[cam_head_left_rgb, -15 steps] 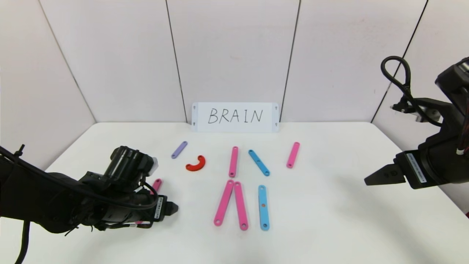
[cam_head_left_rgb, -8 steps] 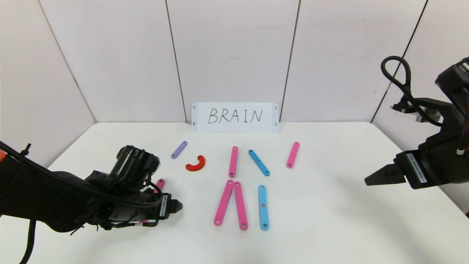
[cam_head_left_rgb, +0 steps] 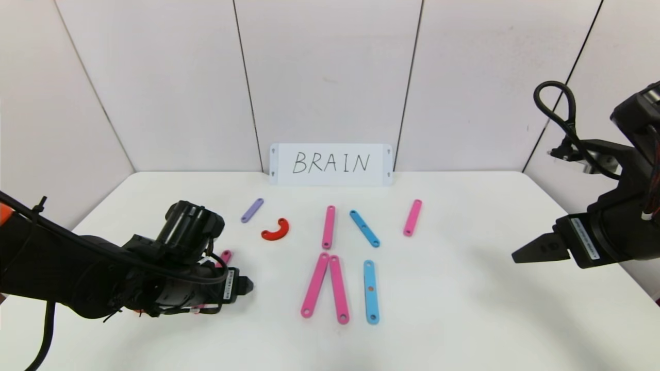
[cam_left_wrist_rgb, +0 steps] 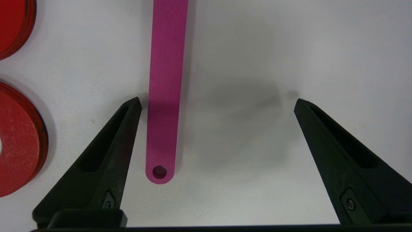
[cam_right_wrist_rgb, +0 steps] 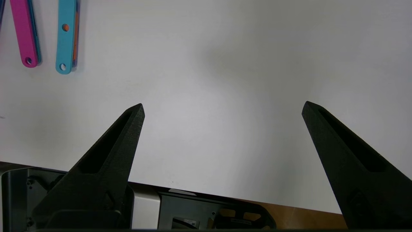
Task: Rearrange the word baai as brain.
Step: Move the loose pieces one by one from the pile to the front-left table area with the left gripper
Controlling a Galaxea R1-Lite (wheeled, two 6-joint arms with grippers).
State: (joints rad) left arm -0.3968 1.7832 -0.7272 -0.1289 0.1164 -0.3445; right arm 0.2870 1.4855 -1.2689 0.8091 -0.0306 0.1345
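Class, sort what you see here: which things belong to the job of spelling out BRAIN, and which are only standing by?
Belonging to the job:
- pink strip between the open left gripper's fingers
- red curves beside it
- red half-ring
- purple strip
- other pink strips
- blue strips

Standing by:
- BRAIN card, reference only
- right gripper, open over bare table
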